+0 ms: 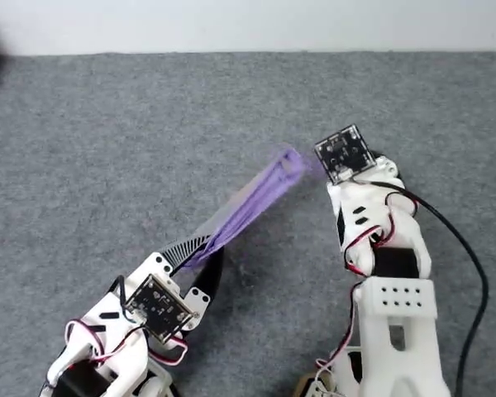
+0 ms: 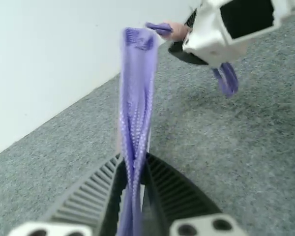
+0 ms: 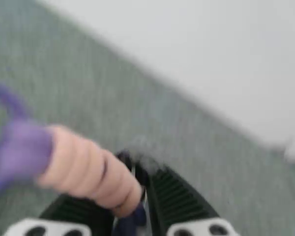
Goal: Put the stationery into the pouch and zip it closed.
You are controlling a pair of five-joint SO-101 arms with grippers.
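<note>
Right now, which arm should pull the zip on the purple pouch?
Right, probably. The left pincer clamps one end of the purple pouch and can steady it. The right pincer is shut on the pink ribbed tab at the other end, likely the zip pull.

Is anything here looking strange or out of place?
Yes: the purple pouch is off the table, pulled into a thin band between the left end effector and right end effector, each shut on one end.
</note>
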